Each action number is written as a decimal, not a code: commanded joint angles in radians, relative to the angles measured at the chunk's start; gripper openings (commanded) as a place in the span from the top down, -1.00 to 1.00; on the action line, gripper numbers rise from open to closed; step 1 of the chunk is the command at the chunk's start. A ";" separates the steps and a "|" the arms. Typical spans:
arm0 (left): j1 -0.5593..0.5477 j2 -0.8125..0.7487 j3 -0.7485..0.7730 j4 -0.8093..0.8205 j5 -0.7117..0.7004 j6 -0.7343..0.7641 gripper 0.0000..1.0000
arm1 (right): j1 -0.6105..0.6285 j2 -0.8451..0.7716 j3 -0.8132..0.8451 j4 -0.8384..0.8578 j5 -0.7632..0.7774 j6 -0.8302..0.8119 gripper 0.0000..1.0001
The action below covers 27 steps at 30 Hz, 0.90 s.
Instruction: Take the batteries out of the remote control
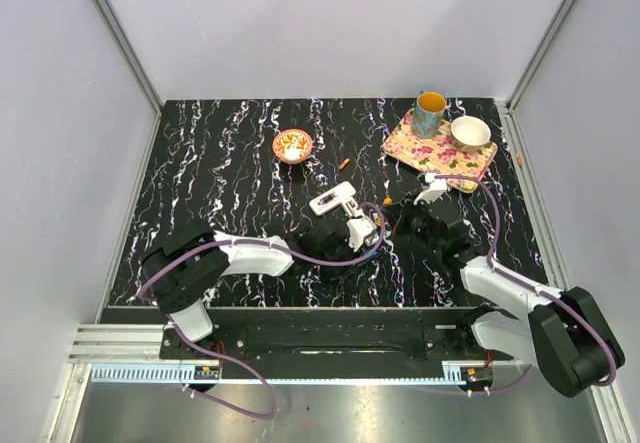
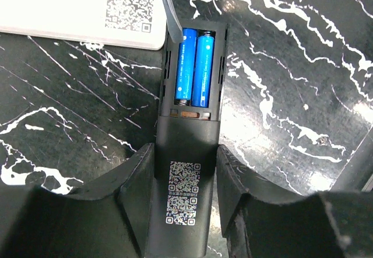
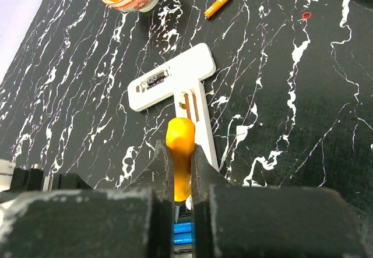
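Top view: a white remote point(image 1: 333, 200) lies opened at mid-desk point(image 1: 220, 163). A loose orange battery point(image 1: 344, 164) lies just above it, apparently already out.

Left wrist view: at lower centre the left gripper point(image 2: 185, 173) clamps the sides of a black remote point(image 2: 186, 147), likely to steady it. Two blue batteries point(image 2: 195, 66) sit in its open bay. The only marking is a QR label point(image 2: 183, 193); no words are readable.

Right wrist view: the right gripper point(image 3: 178, 165) is closed on an orange-handled tool point(image 3: 179, 138). Its tip points down at the cells, probably to pry them out.

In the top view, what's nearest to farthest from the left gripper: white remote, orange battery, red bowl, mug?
1. White plastic remote control, just beyond the left gripper.
2. Small orange cylinder battery, farther back.
3. Red-and-white patterned bowl, back left.
4. Blue-grey mug with yellow inside, far back right.
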 commanded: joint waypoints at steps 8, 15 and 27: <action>0.021 0.087 0.055 -0.069 0.005 -0.087 0.63 | 0.009 -0.053 -0.020 0.016 0.170 -0.070 1.00; 0.021 0.122 0.083 -0.102 -0.043 -0.113 0.67 | 0.009 -0.077 -0.047 -0.019 0.222 -0.053 1.00; 0.044 0.139 0.100 -0.128 -0.100 -0.134 0.75 | 0.011 -0.071 -0.070 0.042 0.282 -0.055 1.00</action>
